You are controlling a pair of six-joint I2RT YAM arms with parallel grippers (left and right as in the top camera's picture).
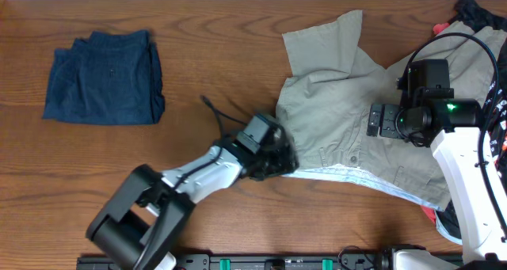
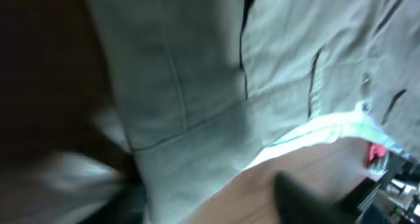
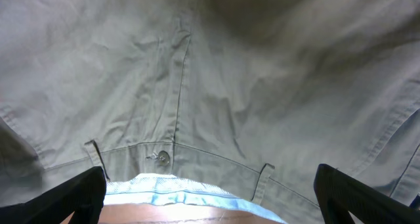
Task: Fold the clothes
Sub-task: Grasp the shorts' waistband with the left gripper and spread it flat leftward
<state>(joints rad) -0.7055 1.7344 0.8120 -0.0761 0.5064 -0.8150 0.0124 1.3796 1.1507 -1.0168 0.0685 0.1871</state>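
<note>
The khaki-beige shorts [image 1: 348, 96] lie spread on the right half of the wooden table, with the pale blue waistband lining [image 1: 356, 179] toward the front edge. My left gripper [image 1: 273, 155] is at the waistband's left corner. Its view is blurred, but the fingers [image 2: 210, 198] stand apart with the khaki corner [image 2: 197, 119] lying between them. My right gripper [image 1: 379, 119] hovers over the middle of the shorts. In its own view it is open [image 3: 213, 204] and empty above the button [image 3: 162, 157] and waistband.
A smaller folded navy-blue garment [image 1: 103, 76] lies at the far left. Black-and-red sports garments [image 1: 479, 13] sit under and behind the shorts at the right edge, with a red bit showing [image 1: 432, 214]. A black rail [image 1: 277, 262] runs along the table's front edge.
</note>
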